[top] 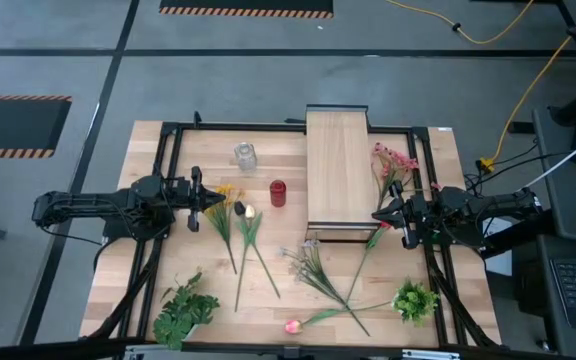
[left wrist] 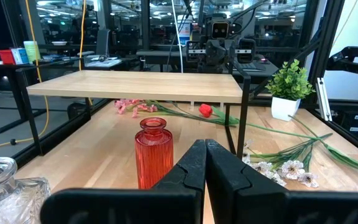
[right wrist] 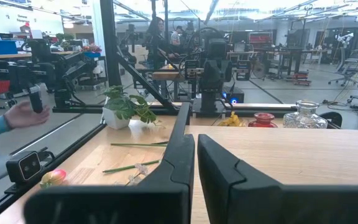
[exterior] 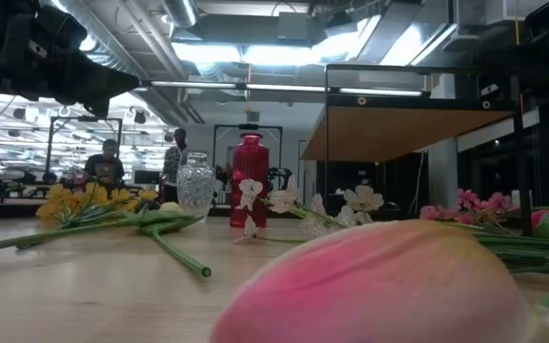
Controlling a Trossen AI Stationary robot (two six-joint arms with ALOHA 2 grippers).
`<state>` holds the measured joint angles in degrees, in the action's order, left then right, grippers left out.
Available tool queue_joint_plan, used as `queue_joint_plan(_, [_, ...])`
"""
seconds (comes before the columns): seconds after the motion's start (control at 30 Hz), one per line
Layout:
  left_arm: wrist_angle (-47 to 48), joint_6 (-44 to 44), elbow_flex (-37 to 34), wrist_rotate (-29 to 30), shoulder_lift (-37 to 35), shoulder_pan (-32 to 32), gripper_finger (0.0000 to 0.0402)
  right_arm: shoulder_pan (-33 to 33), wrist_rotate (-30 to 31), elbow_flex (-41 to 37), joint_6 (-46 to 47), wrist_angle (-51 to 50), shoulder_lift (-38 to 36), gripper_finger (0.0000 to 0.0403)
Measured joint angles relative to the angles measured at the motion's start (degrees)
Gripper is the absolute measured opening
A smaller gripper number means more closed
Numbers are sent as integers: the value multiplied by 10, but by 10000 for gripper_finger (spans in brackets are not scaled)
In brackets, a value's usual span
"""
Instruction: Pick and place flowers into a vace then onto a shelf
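Lying between both shut fingers, flowers [top: 313,268] and vase [top: 245,155] sit apart.

pink tulip [top: 292,326], red cylinder [top: 278,192], clear vase [top: 245,155]

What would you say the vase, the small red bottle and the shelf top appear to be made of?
Vase: clear, faceted, glossy, likely glass. Red bottle: translucent, ribbed, shiny, glass or possibly plastic. Shelf top: pale wood-grain board, matte, on a dark, probably metal, frame.
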<state>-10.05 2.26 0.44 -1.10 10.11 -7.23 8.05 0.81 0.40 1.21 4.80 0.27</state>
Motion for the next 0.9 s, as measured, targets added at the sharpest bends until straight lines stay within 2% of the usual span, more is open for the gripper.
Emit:
queue_joint_plan(0.47, [-5,0,0,0,0,0,3,0,0,0,0,1,0,26])
queue_joint_plan(0.6, [-5,0,0,4,0,0,3,0,22,0,13,20,0,26])
queue_joint_plan(0.83, [-5,0,0,84,0,0,3,0,61,2,16,15,0,26])
queue_joint_plan(0.9, [-4,0,1,88,0,0,3,0,82,12,22,12,1,26])
